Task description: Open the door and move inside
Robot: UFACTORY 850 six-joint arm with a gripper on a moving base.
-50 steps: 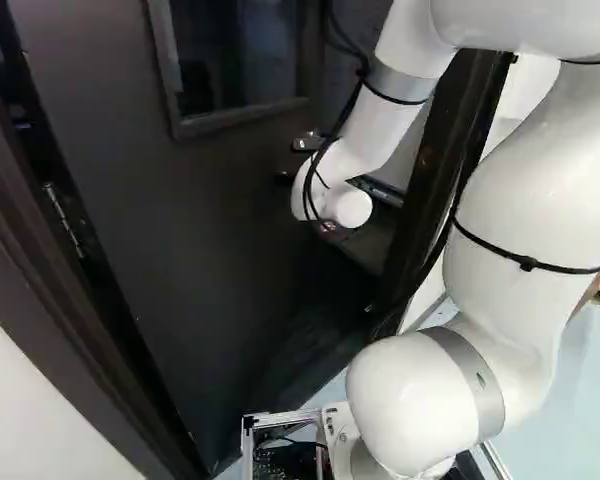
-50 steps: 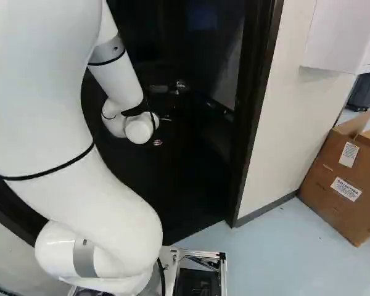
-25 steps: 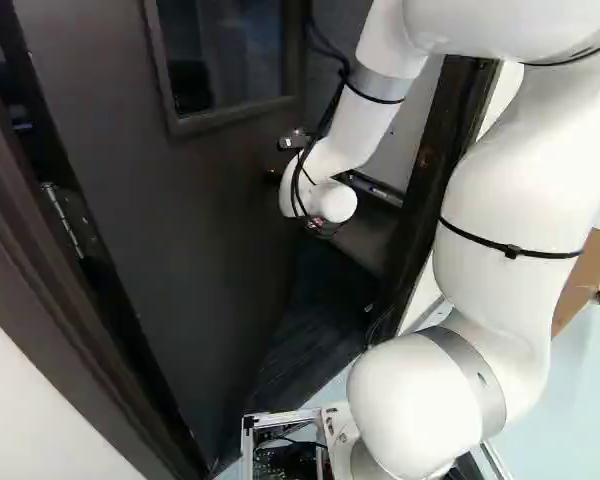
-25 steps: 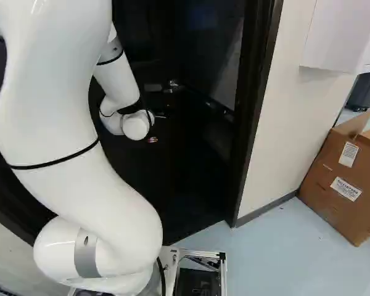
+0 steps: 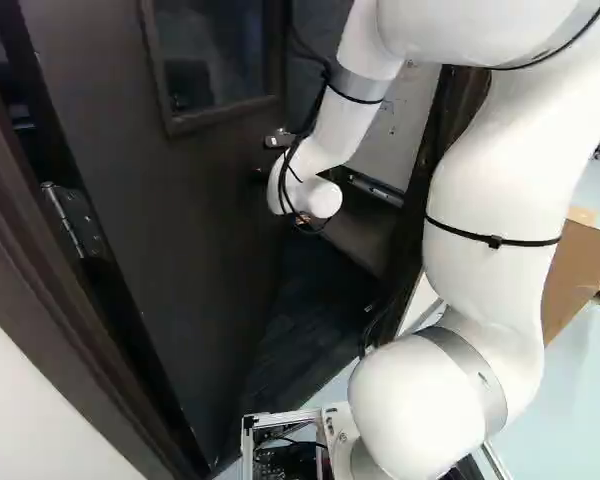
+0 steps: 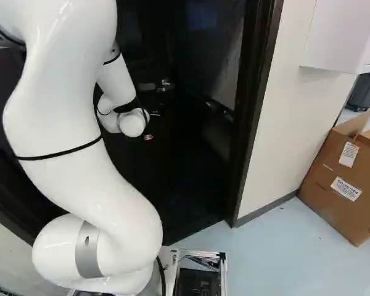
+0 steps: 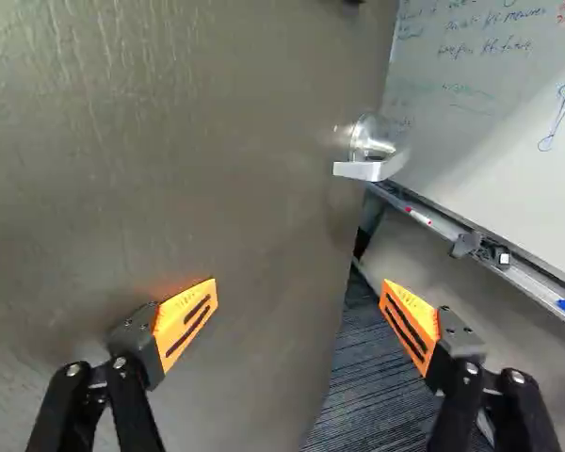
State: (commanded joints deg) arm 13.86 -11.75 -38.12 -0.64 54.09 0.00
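The dark door [image 5: 180, 260] stands ajar, swung away from me on hinges at the left of the left base view. Its lever handle [image 5: 278, 139] is just beyond my wrist; in the wrist view the silver handle [image 7: 367, 168] lies ahead of the fingers, untouched. Only a small part of my gripper [image 5: 302, 219] shows below the arm's wrist. Seen from the wrist, the gripper [image 7: 299, 294] is wide open and holds nothing. One finger [image 7: 184, 320] is close over the door face, contact unclear; the other [image 7: 412, 325] is past the door's edge.
The dark door frame [image 6: 256, 111] borders the opening on the right. Beyond the gap are a whiteboard [image 7: 490, 113] with a marker ledge [image 7: 518, 268] and dark carpet [image 7: 367, 377]. A cardboard box [image 6: 342, 185] stands outside by the wall.
The door has swung further open and the gap beside it has widened. The arm's wrist has moved with it, leftward in the left base view. The base has not visibly moved.
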